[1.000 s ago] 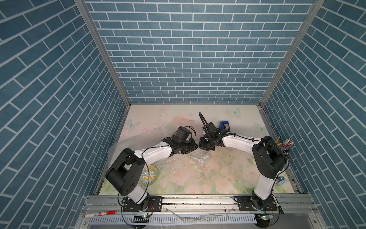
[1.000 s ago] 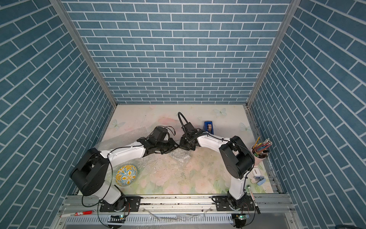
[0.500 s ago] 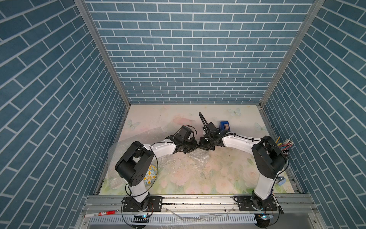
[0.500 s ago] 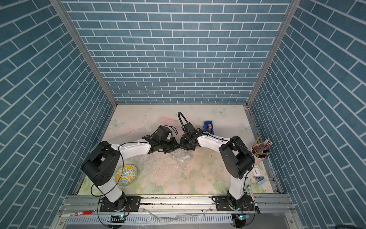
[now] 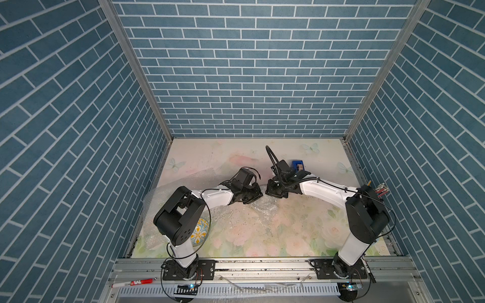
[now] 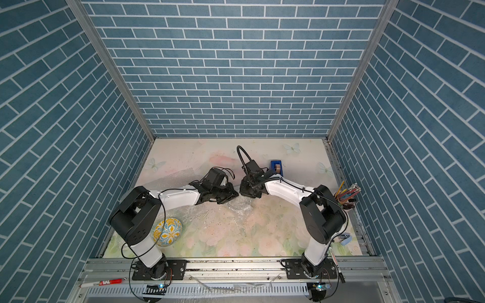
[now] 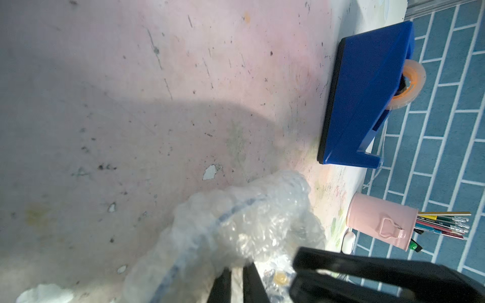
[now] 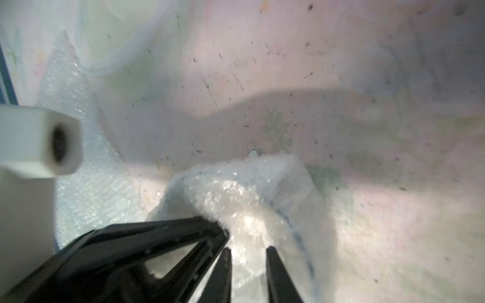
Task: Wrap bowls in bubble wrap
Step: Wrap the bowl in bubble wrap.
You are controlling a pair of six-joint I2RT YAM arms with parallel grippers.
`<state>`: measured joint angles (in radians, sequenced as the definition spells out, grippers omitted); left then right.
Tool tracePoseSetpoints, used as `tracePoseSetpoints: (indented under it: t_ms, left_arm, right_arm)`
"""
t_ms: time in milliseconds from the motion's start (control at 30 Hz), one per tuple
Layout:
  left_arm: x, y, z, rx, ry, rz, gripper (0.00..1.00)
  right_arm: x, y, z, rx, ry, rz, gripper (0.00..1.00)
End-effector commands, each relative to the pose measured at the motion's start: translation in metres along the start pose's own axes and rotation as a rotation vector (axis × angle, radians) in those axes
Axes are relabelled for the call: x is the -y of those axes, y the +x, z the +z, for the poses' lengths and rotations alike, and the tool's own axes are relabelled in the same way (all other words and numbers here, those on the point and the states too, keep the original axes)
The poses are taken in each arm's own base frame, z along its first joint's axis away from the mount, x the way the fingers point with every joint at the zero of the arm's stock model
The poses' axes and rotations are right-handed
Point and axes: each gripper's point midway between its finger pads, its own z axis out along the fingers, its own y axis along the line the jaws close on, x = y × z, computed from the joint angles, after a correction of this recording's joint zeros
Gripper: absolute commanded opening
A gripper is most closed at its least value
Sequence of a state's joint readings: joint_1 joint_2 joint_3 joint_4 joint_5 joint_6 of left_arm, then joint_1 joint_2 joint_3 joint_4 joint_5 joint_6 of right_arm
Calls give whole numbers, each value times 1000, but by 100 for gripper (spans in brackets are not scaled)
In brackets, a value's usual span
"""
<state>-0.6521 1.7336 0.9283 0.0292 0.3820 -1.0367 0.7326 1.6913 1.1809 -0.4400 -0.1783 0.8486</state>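
The bubble wrap (image 7: 236,223) bunched right at the black left gripper (image 7: 237,272) is looking cloudy white and see-through, with a thin blue line showing through it. Near the black right gripper (image 8: 248,250), the tape dispenser (image 5: 296,164) is glowing solid royal blue, its tape roll (image 7: 412,81) shining orangey. Well apart from the left gripper, the bowl (image 6: 168,232) is sporting yellow and blue flowers on white. The table mat (image 6: 262,236) is showing washed-out pink roses, green leaves and pale blue butterflies. The cup (image 7: 380,223) is looking baby pink, its pencils (image 7: 443,223) red, green, yellow and blue. The walls (image 6: 236,78) are wearing teal-blue brick with white grout.
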Motion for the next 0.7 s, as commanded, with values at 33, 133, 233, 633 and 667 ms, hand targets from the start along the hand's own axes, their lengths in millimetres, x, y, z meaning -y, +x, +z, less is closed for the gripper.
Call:
tracePoseSetpoints:
  t_ms: [33,133,233,633,667]
  left_arm:
    - [-26,9,4,-22,-78,-22,12]
    - [-28,9,5,-21,-80,-24,12]
    - [-27,9,5,-18,-77,-26,12]
    - [-30,10,6,-21,-83,-35,11]
    - [-31,10,7,-21,-84,-37,11]
  right_arm:
    - [-1,-5,-44,71,13,-33,36]
    - [10,12,-42,41,10,-21,34]
    - [14,32,-32,-2,-6,-19,27]
    - [1,50,-1,-71,-18,-43,15]
    - [4,52,5,-85,-3,-40,13]
